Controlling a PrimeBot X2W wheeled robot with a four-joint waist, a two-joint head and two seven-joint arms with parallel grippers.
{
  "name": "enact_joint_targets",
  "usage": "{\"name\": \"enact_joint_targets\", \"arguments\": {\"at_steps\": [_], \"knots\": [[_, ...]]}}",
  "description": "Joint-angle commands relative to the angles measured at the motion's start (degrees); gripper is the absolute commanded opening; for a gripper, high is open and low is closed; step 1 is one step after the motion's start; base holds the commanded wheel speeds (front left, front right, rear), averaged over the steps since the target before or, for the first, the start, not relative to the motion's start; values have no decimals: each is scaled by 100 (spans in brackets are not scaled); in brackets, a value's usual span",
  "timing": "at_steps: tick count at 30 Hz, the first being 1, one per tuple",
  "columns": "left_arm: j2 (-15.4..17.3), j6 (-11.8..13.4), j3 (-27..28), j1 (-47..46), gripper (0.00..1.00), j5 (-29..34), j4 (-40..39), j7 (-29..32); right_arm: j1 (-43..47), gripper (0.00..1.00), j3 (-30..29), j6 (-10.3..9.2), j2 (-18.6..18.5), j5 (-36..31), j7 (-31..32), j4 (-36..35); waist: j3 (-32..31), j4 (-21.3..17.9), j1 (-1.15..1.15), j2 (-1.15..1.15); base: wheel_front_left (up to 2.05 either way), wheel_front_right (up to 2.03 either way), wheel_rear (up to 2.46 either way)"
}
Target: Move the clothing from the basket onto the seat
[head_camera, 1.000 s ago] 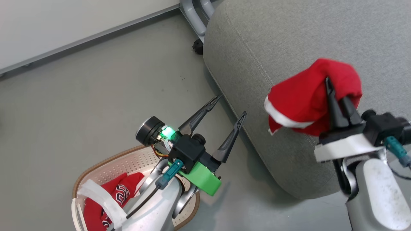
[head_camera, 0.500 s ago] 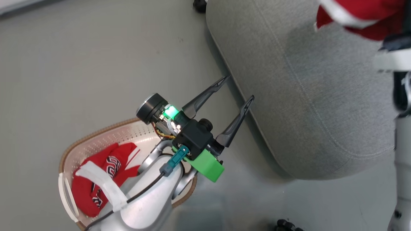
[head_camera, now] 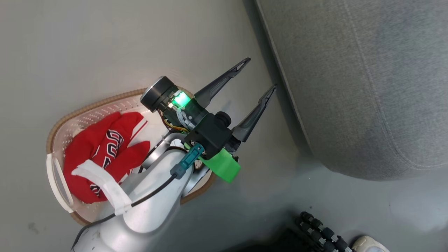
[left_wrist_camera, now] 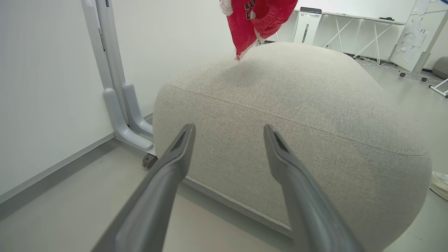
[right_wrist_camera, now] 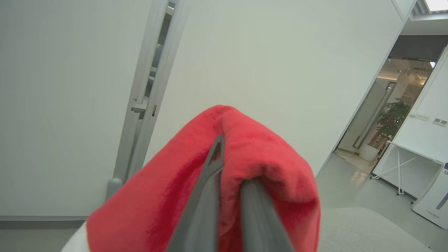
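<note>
The right gripper [right_wrist_camera: 232, 164] has its jaws closed on a red garment [right_wrist_camera: 273, 164], and the fabric folds over one fingertip and hides it. In the left wrist view the same garment hangs over the far edge of the seat [left_wrist_camera: 280, 98], its top cut off by the frame. Whether its lowest corner touches the cushion is hard to tell. The left gripper [head_camera: 259, 74] hovers above the floor [head_camera: 87, 52] beside the seat's edge, jaws wide apart and empty. Its pale forearm [head_camera: 154, 210] covers part of the basket [head_camera: 91, 106], where a lettered red jersey [head_camera: 105, 147] lies.
</note>
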Motion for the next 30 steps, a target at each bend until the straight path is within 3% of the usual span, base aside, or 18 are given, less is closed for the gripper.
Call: {"name": "enact_joint_targets", "arguments": {"at_steps": [1, 8, 13, 24, 25, 26, 27, 30], "knots": [[55, -25, 12, -107, 100, 51, -16, -3, -123, 0, -65, -6, -79, -40, -4, 141, 350, 131, -1, 60, 0, 0, 0], [143, -25, 21, -145, 100, 82, -32, -2, -383, 0, -52, -7, -240, -207, -3, 1161, 560, 179, -1, 60, 0, 0, 0], [175, -25, 13, -149, 100, 88, -19, -3, -422, 0, -120, -7, -162, -176, -4, 1744, 606, 176, -1, 60, 0, 0, 0], [145, -25, -10, -181, 100, 41, 25, -3, 34, 0, -259, -6, 132, 53, -3, 2308, 502, 155, -1, 60, 0, 0, 0], [147, -25, -9, -170, 100, 35, 30, -3, 69, 19, -250, -6, 142, 47, -3, 2305, 469, 151, -1, 60, 0, 0, 0], [146, -25, -9, -160, 100, 29, 33, -2, 90, 55, -269, -6, 150, 56, -3, 2293, 440, 150, -1, 60, 0, 0, 0], [146, -25, -1, -140, 100, 28, 34, -3, 134, 100, -289, -7, 177, 77, -4, 2243, 389, 147, -1, 60, 0, 0, 0], [130, 3, 41, -23, 100, -4, 25, -3, 340, 100, -298, -6, 268, 108, -3, 2051, 209, 128, -1, 60, 0, 0, 0]]}}
